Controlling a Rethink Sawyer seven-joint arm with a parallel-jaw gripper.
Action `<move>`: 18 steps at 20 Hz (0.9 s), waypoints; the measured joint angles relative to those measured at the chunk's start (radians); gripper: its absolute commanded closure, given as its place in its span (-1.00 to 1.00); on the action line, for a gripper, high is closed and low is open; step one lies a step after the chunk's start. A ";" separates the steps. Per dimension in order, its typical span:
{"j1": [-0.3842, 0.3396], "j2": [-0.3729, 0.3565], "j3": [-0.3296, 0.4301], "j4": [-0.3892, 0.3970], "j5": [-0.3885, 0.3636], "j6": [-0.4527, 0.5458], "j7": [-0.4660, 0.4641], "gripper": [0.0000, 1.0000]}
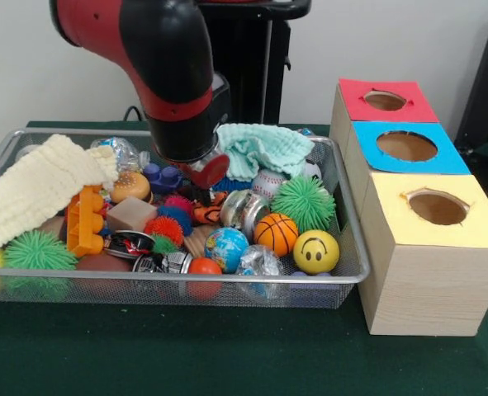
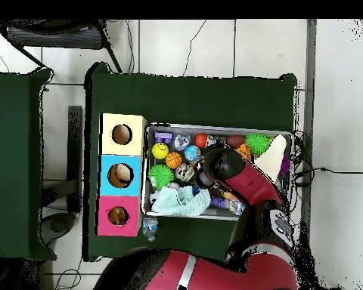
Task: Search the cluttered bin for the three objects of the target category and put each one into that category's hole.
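The silver wire-mesh bin [image 1: 177, 276] sits on the green table, full of toys; it also shows in the overhead view [image 2: 215, 126]. My gripper [image 1: 201, 186] is lowered into the middle of the bin, among the clutter behind a silver yo-yo [image 1: 242, 208]; its tips are hidden by the arm and toys. In the overhead view the gripper [image 2: 207, 175] is under the arm's head. The red-surround hole [image 1: 385, 101] is in the farthest wooden box, right of the bin, and shows in the overhead view [image 2: 118, 216].
Boxes with a blue hole [image 1: 406, 146] and a yellow hole [image 1: 438, 207] stand in the same row. The bin holds a basketball [image 1: 275, 233], smiley ball [image 1: 315, 251], globe ball [image 1: 225, 247], green spiky ball [image 1: 303, 202], teal cloth [image 1: 264, 148] and cream cloth [image 1: 37, 190].
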 measured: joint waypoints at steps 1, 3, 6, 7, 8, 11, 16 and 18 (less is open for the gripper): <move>0.004 -0.007 -0.001 0.000 -0.002 0.000 0.000 1.00; 0.011 -0.020 -0.001 0.001 -0.004 0.000 0.000 1.00; 0.026 -0.049 -0.005 0.002 -0.012 0.000 0.000 1.00; 0.030 -0.058 -0.006 0.002 -0.014 0.000 0.000 1.00; 0.034 -0.065 -0.008 0.002 -0.015 0.000 0.000 1.00; 0.048 -0.091 -0.012 0.002 -0.016 0.000 0.000 1.00; 0.071 -0.134 -0.018 0.002 -0.017 0.012 0.000 1.00; 0.090 -0.155 -0.028 0.002 -0.017 0.035 0.000 1.00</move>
